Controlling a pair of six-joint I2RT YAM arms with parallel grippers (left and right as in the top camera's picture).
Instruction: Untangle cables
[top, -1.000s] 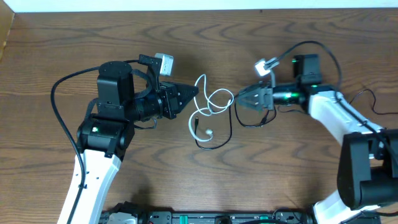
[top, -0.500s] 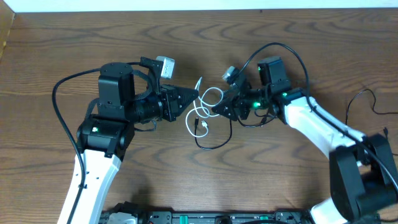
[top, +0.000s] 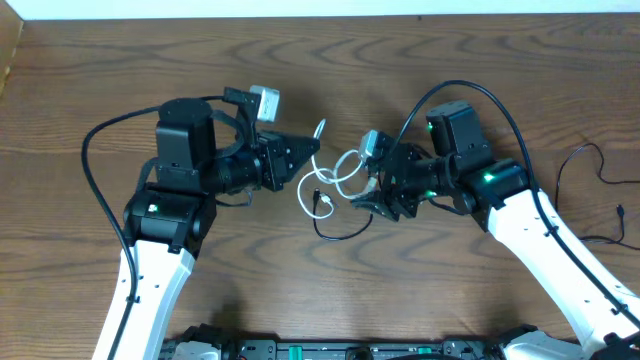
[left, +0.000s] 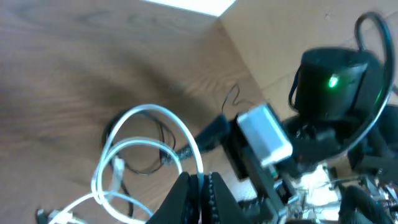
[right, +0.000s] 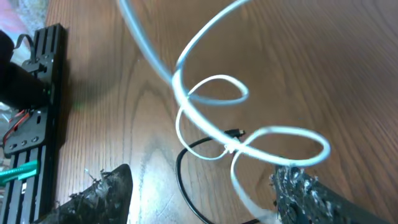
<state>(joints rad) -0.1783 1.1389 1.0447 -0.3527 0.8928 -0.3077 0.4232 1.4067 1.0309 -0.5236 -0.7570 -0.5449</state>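
Two robot arms meet over the middle of a brown wooden table, with a small tangle of thin cables between them.

The left gripper points toward the centre. From its wrist camera, the left gripper has its fingers pressed together on a strand of the white cable, which rises from them in two wide loops.

The right gripper sits just beside the tangle on the opposite side. From its wrist camera, the right gripper has its fingers spread wide apart and holds nothing. The white cable curls in springy coils between and above them.

A black cable lies on the table in a loose curve below the white loops. The right wrist view shows the black cable meeting the white one at a small plug, but whether they are joined or only crossing cannot be told.

The step in hand looks like setting up a second grasp, with one side pinned while the other arm reaches in. Next, the right gripper probably needs to close on a single strand, ideally the black cable or one white coil, not several at once. Then the arms can draw apart gently to open the loops.
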